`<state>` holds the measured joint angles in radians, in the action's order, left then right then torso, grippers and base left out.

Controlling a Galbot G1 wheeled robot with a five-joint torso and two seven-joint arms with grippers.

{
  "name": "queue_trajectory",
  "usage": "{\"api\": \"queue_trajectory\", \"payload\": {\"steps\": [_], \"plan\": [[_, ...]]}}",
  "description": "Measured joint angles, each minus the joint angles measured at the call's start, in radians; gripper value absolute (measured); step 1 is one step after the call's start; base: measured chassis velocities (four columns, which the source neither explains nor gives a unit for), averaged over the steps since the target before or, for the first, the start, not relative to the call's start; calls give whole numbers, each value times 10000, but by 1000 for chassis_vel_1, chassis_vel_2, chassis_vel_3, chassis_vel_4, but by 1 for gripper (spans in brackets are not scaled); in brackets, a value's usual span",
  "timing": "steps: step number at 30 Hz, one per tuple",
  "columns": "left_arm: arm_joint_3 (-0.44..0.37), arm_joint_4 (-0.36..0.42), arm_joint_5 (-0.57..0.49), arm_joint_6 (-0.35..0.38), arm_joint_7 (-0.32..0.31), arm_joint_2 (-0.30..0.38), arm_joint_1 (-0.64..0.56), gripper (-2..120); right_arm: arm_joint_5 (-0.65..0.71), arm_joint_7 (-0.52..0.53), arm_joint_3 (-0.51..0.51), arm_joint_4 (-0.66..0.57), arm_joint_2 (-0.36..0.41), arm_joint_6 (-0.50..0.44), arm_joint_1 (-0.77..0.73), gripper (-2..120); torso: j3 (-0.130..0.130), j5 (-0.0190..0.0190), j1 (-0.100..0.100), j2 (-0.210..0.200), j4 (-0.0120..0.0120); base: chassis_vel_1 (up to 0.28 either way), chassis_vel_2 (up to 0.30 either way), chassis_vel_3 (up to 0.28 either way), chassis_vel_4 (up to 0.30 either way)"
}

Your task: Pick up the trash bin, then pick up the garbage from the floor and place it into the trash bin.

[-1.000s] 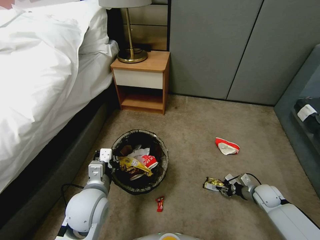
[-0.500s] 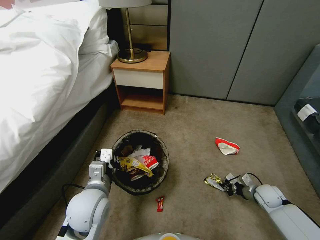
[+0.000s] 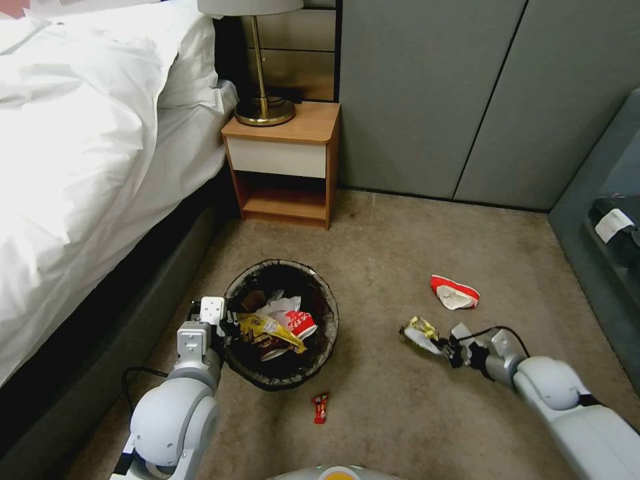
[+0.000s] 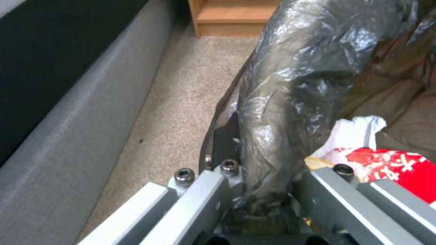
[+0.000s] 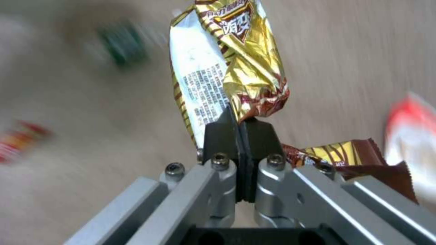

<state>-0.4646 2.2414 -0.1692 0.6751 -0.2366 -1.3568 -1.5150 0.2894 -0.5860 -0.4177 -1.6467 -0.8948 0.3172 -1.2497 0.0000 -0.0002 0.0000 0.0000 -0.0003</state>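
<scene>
The trash bin (image 3: 280,265), a round bin lined with a dark bag, sits on the carpet with cups, wrappers and tissue inside. My left gripper (image 3: 223,323) is shut on its near-left rim; the left wrist view shows the bag-covered rim (image 4: 291,85) pinched between the fingers of the left gripper (image 4: 265,190). My right gripper (image 3: 445,350) is shut on a gold snack wrapper (image 3: 419,331), held well above the carpet to the right of the bin. In the right wrist view the wrapper (image 5: 227,58) sticks out from the closed right gripper (image 5: 238,129). A crushed red-and-white cup (image 3: 454,293) and a small red wrapper (image 3: 321,407) lie on the floor.
A bed (image 3: 80,167) runs along the left, close to the bin. A wooden nightstand (image 3: 283,160) with a lamp (image 3: 263,110) stands at the back against grey panels. A grey upholstered piece (image 3: 600,233) borders the right. Open carpet lies between bin and right arm.
My right gripper has lifted the gold wrapper off the carpet and carried it forward and slightly left. The left arm and bin have not moved.
</scene>
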Motion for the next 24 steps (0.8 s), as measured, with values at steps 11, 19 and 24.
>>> {"api": "queue_trajectory", "payload": {"steps": [11, 19, 24], "plan": [[103, 294, 36, 193, 97, -20, -35, 0, 2789, -358, -49, -4816, 1238, 515, 1471, 0, 0, 1, 0, 1, 5, 0, 0, 0, 0], [165, 221, 186, 165, 143, -105, -31, 0, 4947, -334, 954, -6200, 2089, 1026, 3411, 0, 0, 1, -1, 0, 3, 0, 0, 0, 0], [179, 148, 232, 122, 162, -154, -17, 0, 5914, -8, 2223, -6275, 2199, 1286, 5254, 0, 0, 1, 0, 0, 5, 0, 0, 0, 0]]}}
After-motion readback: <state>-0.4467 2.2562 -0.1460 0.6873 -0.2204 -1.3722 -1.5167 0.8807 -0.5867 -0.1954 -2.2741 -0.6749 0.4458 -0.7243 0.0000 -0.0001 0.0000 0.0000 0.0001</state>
